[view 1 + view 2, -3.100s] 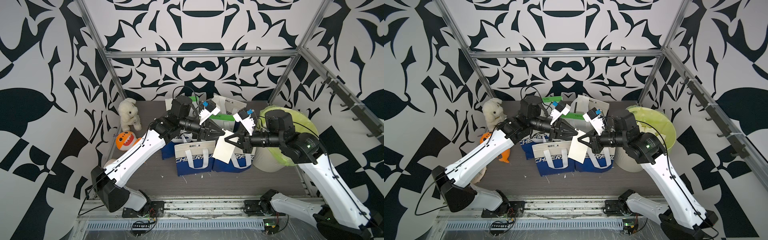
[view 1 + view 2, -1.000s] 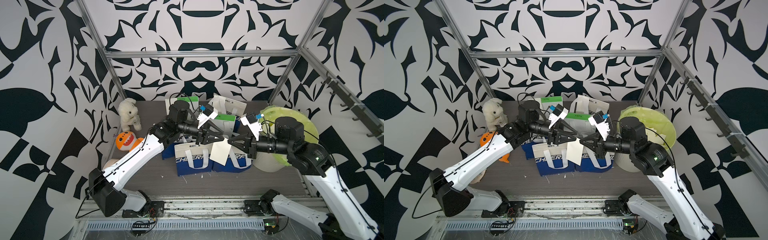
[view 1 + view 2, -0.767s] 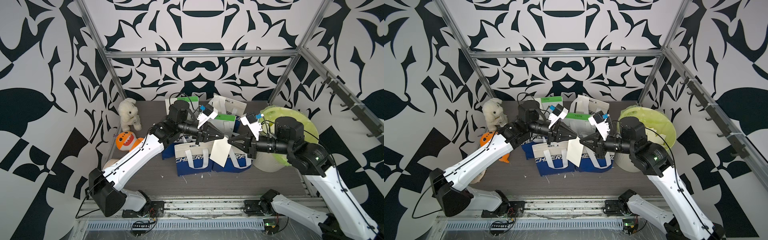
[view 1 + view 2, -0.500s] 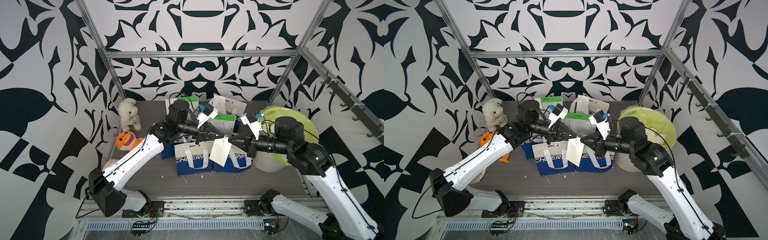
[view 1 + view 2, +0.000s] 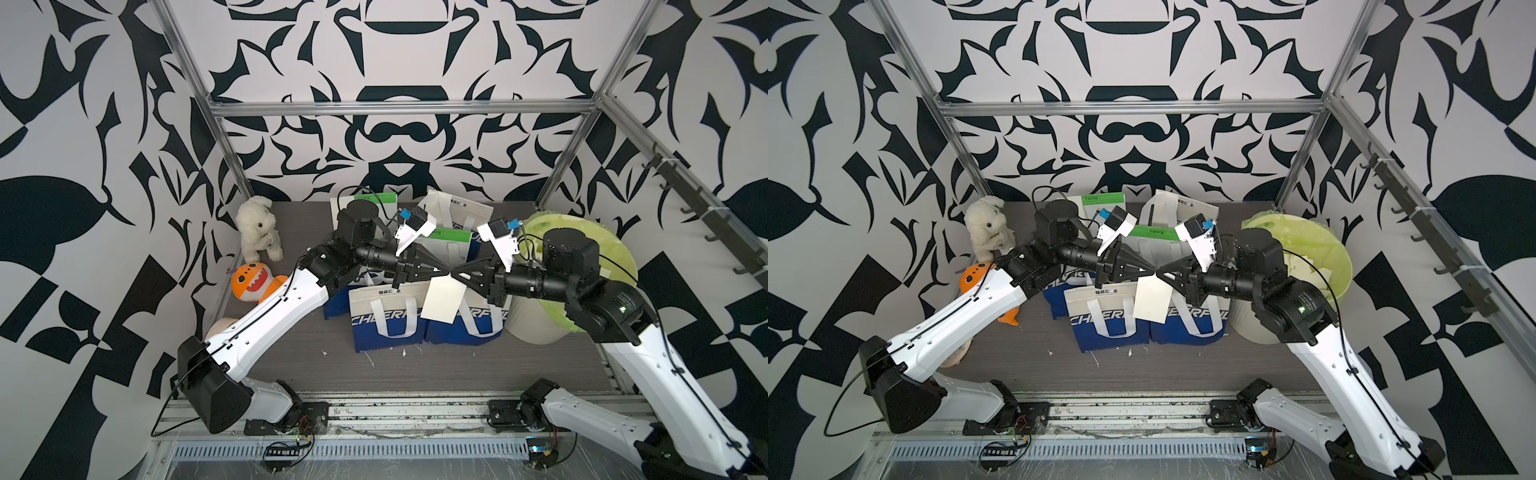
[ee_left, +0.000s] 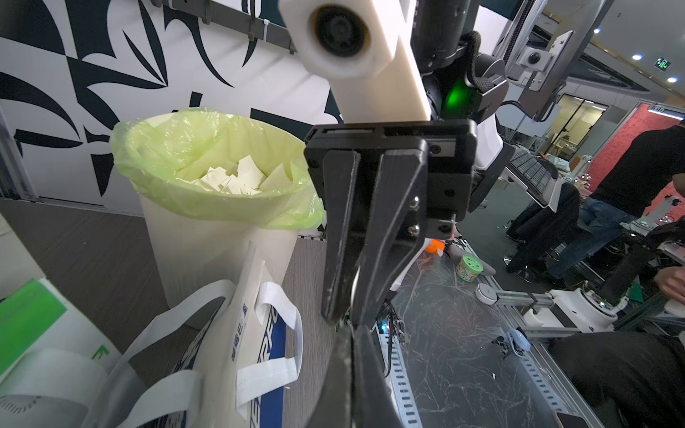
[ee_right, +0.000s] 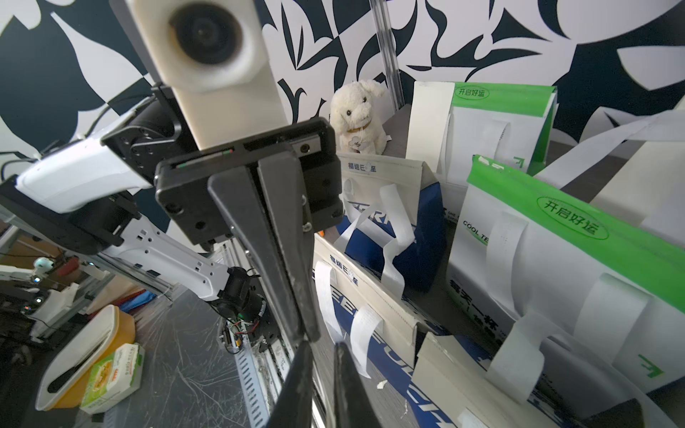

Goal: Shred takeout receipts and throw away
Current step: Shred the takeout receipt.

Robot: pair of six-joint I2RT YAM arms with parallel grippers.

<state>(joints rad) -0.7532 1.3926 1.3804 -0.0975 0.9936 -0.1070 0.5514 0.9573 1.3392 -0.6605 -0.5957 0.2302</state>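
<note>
Receipt (image 5: 442, 298) hangs in air over blue bags (image 5: 392, 330), held by its top edge. L hand (image 5: 446, 274) clamped tight on that edge. R hand (image 5: 457, 276) tip-to-tip w/ it, narrow slit only, pinching same edge. Bin (image 5: 536, 328) just beside R arm; paper scraps (image 6: 237, 178) inside.

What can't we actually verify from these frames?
1. Right tool grip: in both top views its tip meets the left tool over the receipt corner; closed on the paper or not, cannot tell.
2. Receipt in wrist views: not clearly visible; the tools block the centre.
3. Bin fill depth: left wrist shows only top scraps; right arm covers part in top views.
4. Blue bags interiors: hidden by their walls.
</note>
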